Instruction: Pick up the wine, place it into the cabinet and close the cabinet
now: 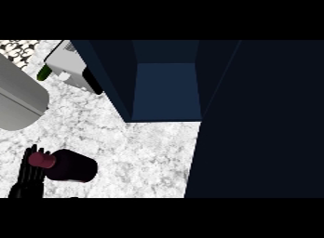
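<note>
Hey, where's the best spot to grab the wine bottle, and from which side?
Probably its wide dark body, wrapped from the view's left: the wine bottle shows a round, even flank over bare counter, while its pink-capped neck sits left, beside the left hand.

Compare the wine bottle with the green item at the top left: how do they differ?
The wine bottle is dark maroon with a pink cap; the green item is plain green. The wine bottle is at the lower left, in plain view; the green item sits further up, mostly hidden. Both are left of the cabinet.
</note>
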{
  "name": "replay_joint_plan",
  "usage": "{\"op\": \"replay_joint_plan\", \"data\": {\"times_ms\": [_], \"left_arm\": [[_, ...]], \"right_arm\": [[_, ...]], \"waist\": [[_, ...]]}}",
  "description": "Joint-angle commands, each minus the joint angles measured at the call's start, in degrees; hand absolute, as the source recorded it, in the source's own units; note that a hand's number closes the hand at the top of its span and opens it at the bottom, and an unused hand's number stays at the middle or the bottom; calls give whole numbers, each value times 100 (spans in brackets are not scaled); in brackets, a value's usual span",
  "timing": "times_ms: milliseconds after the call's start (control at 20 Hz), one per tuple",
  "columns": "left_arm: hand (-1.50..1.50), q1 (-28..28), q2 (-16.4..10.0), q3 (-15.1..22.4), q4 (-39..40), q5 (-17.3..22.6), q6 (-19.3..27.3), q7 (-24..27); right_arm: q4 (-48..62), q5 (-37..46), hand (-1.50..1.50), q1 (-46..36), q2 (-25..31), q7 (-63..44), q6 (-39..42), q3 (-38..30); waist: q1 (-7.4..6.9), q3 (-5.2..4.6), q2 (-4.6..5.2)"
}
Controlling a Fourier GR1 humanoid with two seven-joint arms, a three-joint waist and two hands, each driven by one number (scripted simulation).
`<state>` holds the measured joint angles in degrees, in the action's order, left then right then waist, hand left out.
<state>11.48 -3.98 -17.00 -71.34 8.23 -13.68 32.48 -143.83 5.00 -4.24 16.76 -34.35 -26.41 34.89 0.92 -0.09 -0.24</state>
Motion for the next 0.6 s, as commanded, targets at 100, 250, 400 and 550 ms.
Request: {"op": "replay_joint_plan", "data": {"times_ms": [100,250,400,550], "left_arm": [[-150,-137,-112,-8,353,381,-585,-161],[-150,-467,-178,19,787,358,-735,16],[-150,-492,-284,-33,1365,248,-868,395],[-150,-902,-249,-28,1941,-3,-612,756]], "right_arm": [[-1298,460,-150,222,364,-564,-44,-107],[-804,272,-150,-80,230,-397,36,-187],[-1048,659,-150,89,232,-557,-185,171],[-1132,785,-150,92,325,-539,-267,349]], "waist": [[-6,2,-8],[-63,4,13],[-24,2,1],[30,-4,-3]]}}
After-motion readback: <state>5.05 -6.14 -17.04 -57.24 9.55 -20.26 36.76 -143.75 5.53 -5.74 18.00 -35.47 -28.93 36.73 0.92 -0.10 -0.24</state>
